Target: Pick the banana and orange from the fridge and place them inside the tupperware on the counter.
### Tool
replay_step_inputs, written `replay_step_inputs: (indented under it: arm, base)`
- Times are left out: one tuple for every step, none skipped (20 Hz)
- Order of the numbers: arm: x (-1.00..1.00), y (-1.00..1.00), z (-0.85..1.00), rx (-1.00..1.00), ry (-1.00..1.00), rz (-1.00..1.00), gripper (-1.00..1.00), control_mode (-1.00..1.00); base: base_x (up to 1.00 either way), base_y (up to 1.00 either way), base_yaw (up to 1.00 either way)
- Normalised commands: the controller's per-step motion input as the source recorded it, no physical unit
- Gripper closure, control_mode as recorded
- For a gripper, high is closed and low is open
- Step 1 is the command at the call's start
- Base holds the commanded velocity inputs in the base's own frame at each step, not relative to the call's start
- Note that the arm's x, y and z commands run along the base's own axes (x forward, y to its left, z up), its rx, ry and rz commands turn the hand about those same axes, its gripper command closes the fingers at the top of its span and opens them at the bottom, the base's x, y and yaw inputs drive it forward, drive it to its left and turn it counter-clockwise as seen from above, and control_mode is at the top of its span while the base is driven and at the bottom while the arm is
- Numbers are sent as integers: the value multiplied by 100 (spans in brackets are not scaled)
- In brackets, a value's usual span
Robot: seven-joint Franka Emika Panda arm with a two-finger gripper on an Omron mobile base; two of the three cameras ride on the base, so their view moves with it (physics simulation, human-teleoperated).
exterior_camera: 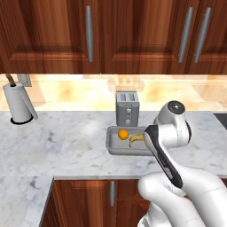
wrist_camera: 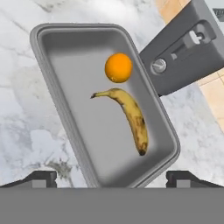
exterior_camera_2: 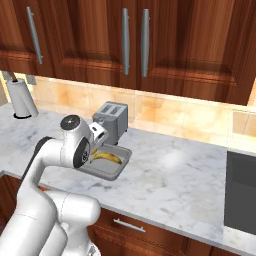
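Tupperware (wrist_camera: 52, 83): shallow grey rectangular tray with a raised rim, standing on the marble desk (exterior_camera: 62, 142), directly below the pincer (wrist_camera: 111, 177) as the hand view looks down on it. Contents: one orange (wrist_camera: 118, 67), small, round, evenly bright, lying toward the far end of the tray from the pincer; one banana (wrist_camera: 130, 116), curved, yellow mottled brown with dark tips, lying along the tray between the orange and the pincer, close to the orange but not clearly touching it. Pincer: jaws spread wide, nothing between them, the two dark tips hanging above the tray's near end, one to either side. Adjacent item: silver toaster (exterior_camera: 127, 107), just beyond the tray on the side away from the pincer. Further off along the desk, a paper towel roll (exterior_camera: 17, 104) on its stand. Status, as judged: both fruits are inside the container, so the placing looks complete; nothing appears left but to lift the arm clear.
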Motion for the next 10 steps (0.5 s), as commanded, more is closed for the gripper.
replay_step_inputs:
  arm:
    - [-63,9,31,9,0,-15,-100,-100]
    - [-65,9,27,11,0,-15,-100,-100]
    - [-65,10,26,11,0,-16,-100,-100]
    - [-64,11,27,13,0,-16,-100,-100]
    - [-63,11,29,13,0,-16,-100,-100]
    - [-61,10,33,12,1,-16,-100,-100]
    - [-58,10,35,8,5,-18,-100,-100]
    - [-57,12,37,8,6,-18,-100,-100]
    - [-55,11,37,9,7,-18,-100,-100]
    - [-53,12,39,9,7,-17,-100,-100]
  base:
    - [0,0,0]
    - [0,0,0]
    - [0,0,0]
    - [0,0,0]
    - [0,0,0]
    - [0,0,0]
    - [0,0,0]
    - [0,0,0]
    - [0,0,0]
    - [0,0,0]
